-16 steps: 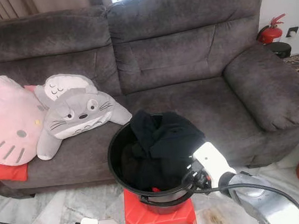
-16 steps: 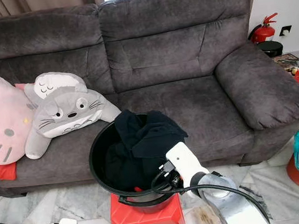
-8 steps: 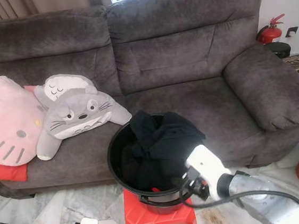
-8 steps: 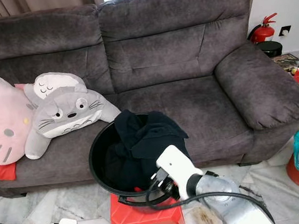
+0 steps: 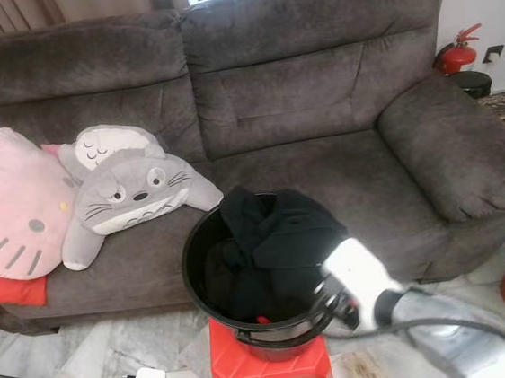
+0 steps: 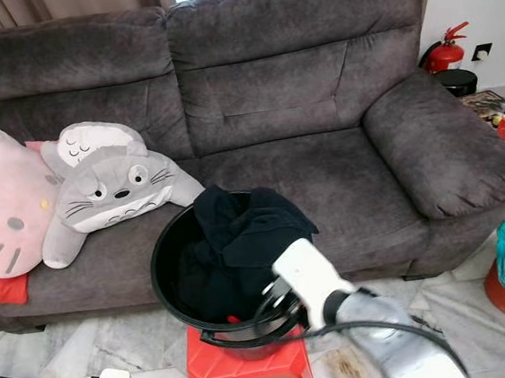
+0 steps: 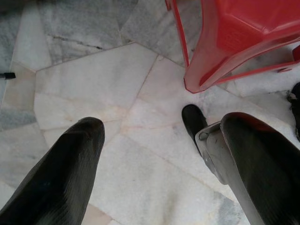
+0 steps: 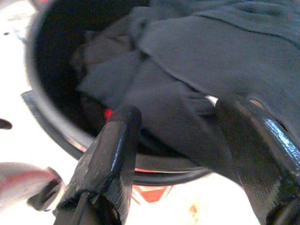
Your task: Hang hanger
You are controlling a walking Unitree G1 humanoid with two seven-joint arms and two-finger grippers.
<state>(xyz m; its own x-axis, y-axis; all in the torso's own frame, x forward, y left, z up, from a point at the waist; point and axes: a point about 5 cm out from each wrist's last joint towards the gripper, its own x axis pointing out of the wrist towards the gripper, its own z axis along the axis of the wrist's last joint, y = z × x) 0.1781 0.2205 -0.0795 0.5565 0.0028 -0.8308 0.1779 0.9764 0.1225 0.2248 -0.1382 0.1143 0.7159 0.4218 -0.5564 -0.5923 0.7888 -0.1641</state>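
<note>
Right gripper: fingers spread wide, poised over the near rim of the black bucket, black clothing heaped just beyond. Left gripper: fingers apart, holding nothing, above marble floor beside the red stool.

Both grippers' jaws apart.

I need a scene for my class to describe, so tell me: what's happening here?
The robot's right gripper, fingers open, reaches toward a black bucket of dark clothes standing on a red stool before a grey sofa. Nothing is gripped yet. The left gripper hangs open above the marble floor.
</note>
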